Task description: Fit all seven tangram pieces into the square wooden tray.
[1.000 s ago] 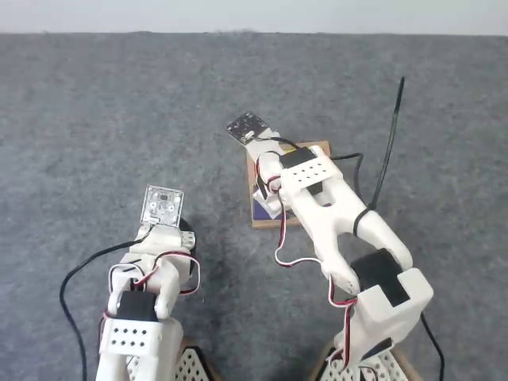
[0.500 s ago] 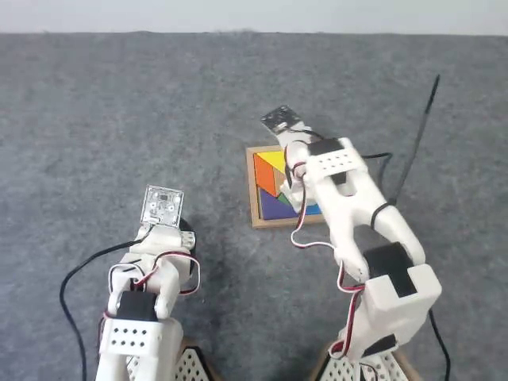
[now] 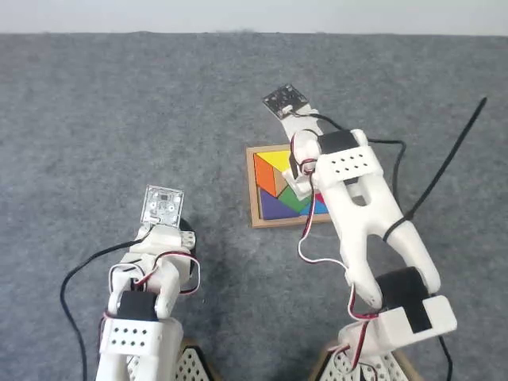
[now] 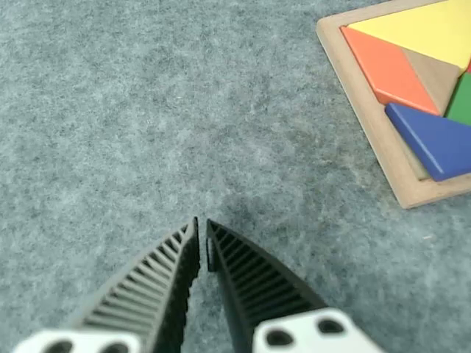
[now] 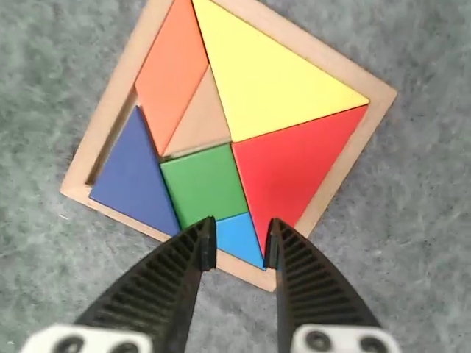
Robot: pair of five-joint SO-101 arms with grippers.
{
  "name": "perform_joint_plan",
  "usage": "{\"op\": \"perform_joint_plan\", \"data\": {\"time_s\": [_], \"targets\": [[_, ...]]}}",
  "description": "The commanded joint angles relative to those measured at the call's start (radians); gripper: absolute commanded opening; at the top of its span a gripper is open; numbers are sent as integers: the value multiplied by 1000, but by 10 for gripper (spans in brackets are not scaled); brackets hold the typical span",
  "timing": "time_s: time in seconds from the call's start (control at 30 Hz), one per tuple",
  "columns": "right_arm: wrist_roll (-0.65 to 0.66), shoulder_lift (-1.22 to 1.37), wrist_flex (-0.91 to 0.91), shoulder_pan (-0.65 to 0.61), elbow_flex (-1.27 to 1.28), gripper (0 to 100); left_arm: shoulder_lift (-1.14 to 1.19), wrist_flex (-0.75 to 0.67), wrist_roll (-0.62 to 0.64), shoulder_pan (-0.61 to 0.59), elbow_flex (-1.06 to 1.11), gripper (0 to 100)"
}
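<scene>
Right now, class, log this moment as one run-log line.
left gripper: shut, over grey mat | right gripper: open, empty, above tray | tangram pieces: in tray; tan triangle: piece or gap unclear

The right arm (image 3: 361, 202) covers the wooden tray's (image 3: 251, 194) 3 o'clock side, coloured pieces (image 3: 267, 171) showing at its 9 o'clock side; the left arm (image 3: 151, 278) sits at 7 o'clock.

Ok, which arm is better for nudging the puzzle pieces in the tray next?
Right, probably. The right claw hangs just above the tray, slightly open, near the light blue piece. The left claw is shut over bare carpet, away from the tray.
</scene>
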Motion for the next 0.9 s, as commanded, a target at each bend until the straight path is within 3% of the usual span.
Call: {"op": "perform_joint_plan", "data": {"time_s": [0.0,0.33,0.5,0.87], "targets": [[-21,-82,1,-13,-57,132,-12,2,8,-5,-8,15],[20,-239,-48,-54,107,132,-12,2,8,-5,-8,15],[18,-119,-177,-61,150,132,-12,2,8,-5,-8,15],[20,162,-113,-58,-3,129,-12,2,8,-5,-8,15]]}}
